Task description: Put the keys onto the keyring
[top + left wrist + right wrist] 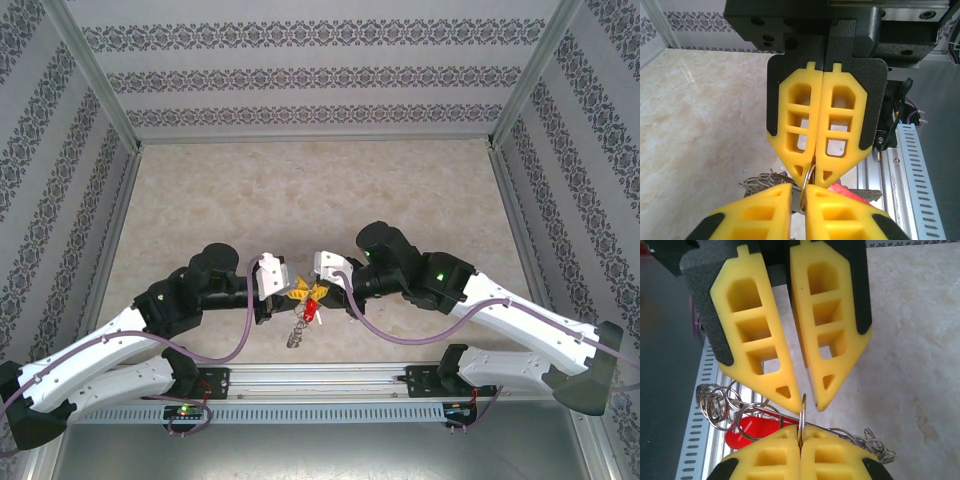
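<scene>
Above the near edge of the table (300,190), the right gripper (801,436) is clamped on a thin metal ring (803,412). The left gripper (807,399) stands narrow about the same ring; firm contact cannot be determined. The wavy keyring (866,441) and a red-headed key (752,429) sit bunched just beside that ring.

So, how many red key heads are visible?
1. The red key head hangs beside the ring between the left hand and right hand; others may be hidden behind them.

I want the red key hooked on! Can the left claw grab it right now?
Probably not: the left claw is still closing around a thin metal ring that the right claw grips, and the red key sits beside their tips.
</scene>
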Action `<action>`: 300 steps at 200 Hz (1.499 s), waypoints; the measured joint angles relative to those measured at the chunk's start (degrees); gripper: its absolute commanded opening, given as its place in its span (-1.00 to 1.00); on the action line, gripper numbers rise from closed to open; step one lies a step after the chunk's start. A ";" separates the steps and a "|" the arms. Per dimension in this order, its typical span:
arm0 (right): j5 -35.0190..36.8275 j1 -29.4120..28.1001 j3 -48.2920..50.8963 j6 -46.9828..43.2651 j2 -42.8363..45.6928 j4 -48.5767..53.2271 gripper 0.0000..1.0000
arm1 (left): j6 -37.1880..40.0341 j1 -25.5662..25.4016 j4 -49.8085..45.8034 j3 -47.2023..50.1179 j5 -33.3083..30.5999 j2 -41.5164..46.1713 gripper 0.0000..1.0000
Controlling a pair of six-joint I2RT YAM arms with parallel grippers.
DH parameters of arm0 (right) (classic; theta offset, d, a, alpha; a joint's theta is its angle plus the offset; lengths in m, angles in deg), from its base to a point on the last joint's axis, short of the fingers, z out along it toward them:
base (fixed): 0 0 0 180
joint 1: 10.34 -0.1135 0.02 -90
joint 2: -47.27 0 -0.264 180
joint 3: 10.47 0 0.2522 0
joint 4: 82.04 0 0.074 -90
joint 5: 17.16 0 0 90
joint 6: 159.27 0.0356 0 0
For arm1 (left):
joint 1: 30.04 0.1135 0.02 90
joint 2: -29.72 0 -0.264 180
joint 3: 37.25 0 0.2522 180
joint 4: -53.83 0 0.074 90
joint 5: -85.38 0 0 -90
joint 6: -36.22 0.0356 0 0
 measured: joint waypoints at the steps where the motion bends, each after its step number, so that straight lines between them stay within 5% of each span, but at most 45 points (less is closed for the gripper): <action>1: -0.02 -0.02 -0.02 -0.02 0.00 0.04 -1.00 | -0.02 -0.02 0.00 0.00 0.00 0.00 -0.75; 39: -0.07 -0.11 -0.52 -0.46 0.00 0.59 -1.00 | -0.02 -0.46 0.02 -0.22 0.44 -0.57 -0.77; 53: 0.02 -0.35 -0.52 -0.70 0.00 0.66 -1.00 | 0.00 -0.55 0.02 -0.22 0.72 -0.72 -1.00; 78: -0.07 -0.35 -0.55 -0.94 0.02 1.09 -1.00 | -0.22 -0.79 0.04 -0.20 1.27 -0.68 -1.00; 99: -0.66 -0.46 -0.52 -0.59 0.04 0.70 -0.54 | -0.57 -0.79 1.25 0.92 1.55 0.68 -1.00; 131: -1.14 -0.72 1.01 1.86 2.25 -2.62 -0.30 | -1.60 -0.83 3.65 3.67 2.05 5.64 -1.00; 272: -5.64 -0.72 13.35 15.52 12.59 -20.04 -0.52 | -12.26 -0.33 28.59 15.26 7.98 10.32 -1.00; 300: -6.12 -0.72 13.64 15.80 13.88 -21.55 -0.41 | -13.64 -0.20 30.97 15.52 8.00 10.60 -1.00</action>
